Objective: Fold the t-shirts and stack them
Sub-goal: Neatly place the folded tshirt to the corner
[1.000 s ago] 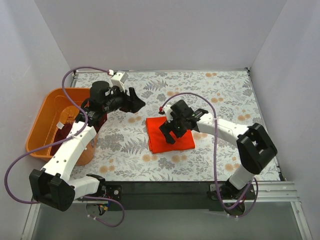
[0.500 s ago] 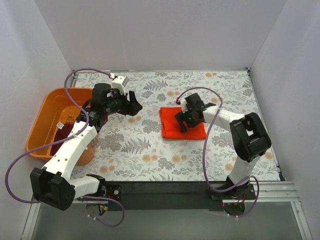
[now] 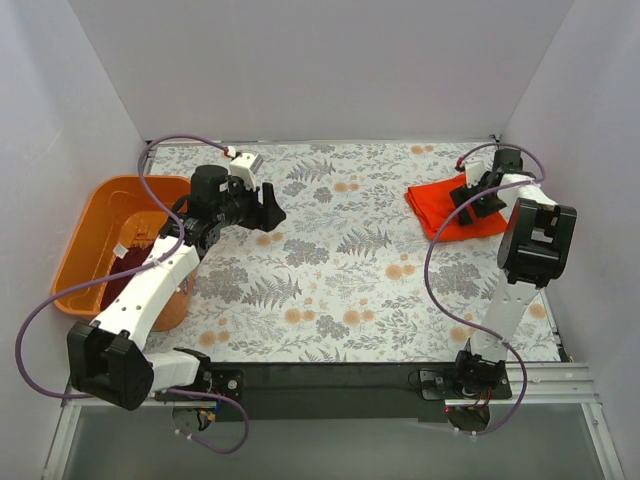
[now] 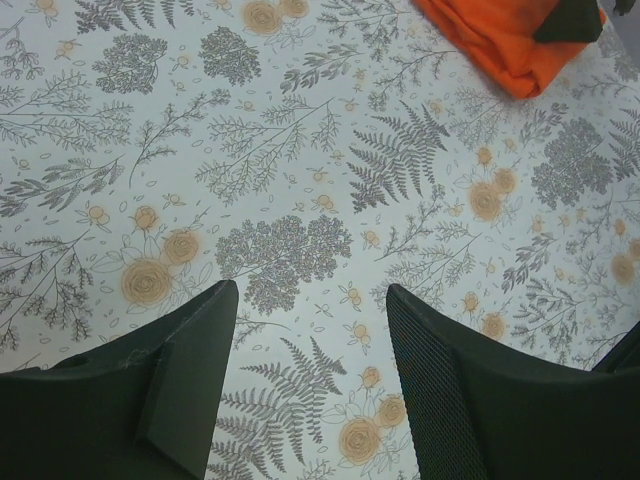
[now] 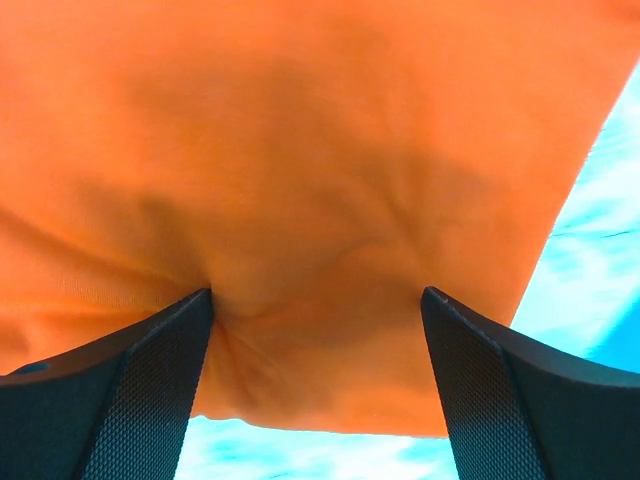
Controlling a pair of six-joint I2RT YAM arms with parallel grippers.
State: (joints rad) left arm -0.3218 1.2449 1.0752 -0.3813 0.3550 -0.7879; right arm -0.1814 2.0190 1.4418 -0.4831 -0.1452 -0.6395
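Note:
A folded bright orange-red t-shirt (image 3: pixel 432 203) lies at the far right of the table. My right gripper (image 3: pixel 468 200) rests on top of it. In the right wrist view its jaws (image 5: pixel 315 300) stand open and wide, and both fingertips (image 5: pixel 195 310) press down into the orange-red cloth (image 5: pixel 320 150) and dent it. A dark maroon t-shirt (image 3: pixel 123 270) lies crumpled inside the orange basket (image 3: pixel 85 250) at the left. My left gripper (image 3: pixel 268 208) hovers open over the floral table left of centre, with nothing between its fingers (image 4: pixel 310 290). The orange-red t-shirt (image 4: pixel 500 40) shows at the top right of the left wrist view.
The table carries a floral cloth (image 3: pixel 340 280). White walls close in the back and both sides, and the right wall stands close to the folded shirt. A purple cable (image 3: pixel 440 250) loops beside the right arm.
My right gripper has slid the folded orange-red t-shirt from the middle of the table to the far right. The left arm has barely moved.

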